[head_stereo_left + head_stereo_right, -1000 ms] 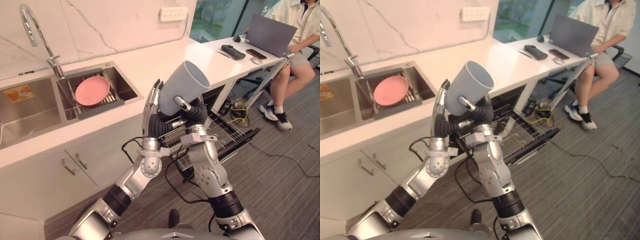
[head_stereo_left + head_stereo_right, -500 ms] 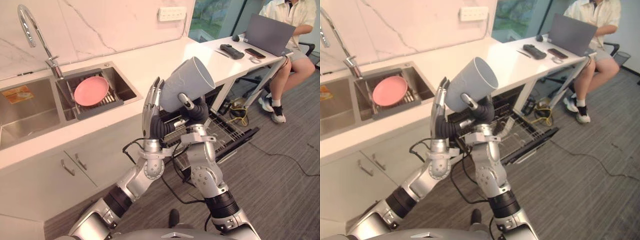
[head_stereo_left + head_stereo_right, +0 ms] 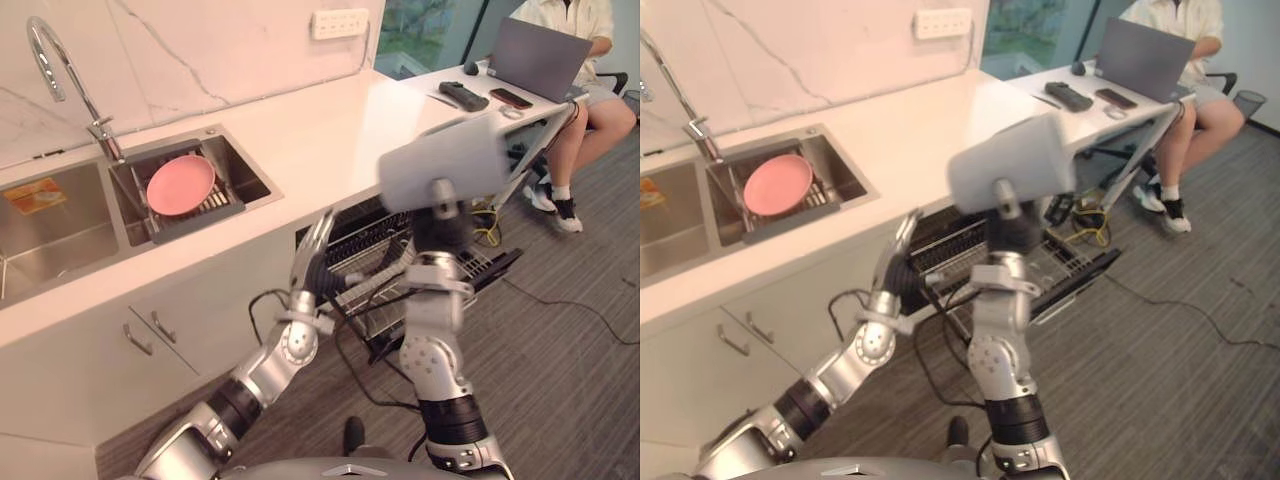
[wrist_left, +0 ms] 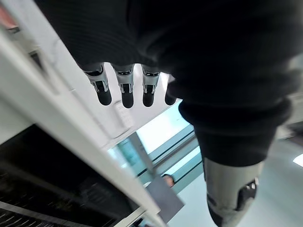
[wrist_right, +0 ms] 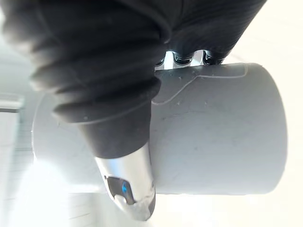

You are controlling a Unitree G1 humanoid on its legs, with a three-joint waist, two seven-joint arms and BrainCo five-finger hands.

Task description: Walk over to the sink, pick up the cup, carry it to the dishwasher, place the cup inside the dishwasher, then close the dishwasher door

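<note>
Right hand [image 3: 440,215] grips the grey cup [image 3: 447,160], held on its side above the open dishwasher rack [image 3: 375,250], so pls lower slowly, mouth down, release only when seated; left hand [image 3: 312,255], fingers straight, sinks beside the rack.

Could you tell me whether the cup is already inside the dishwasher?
No, the right robot hand holds the cup up in the air, outside the open dishwasher.

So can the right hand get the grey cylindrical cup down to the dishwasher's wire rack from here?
Probably yes: the right hand holds the grey cylindrical cup above the pulled-out wire rack, nothing between.
</note>
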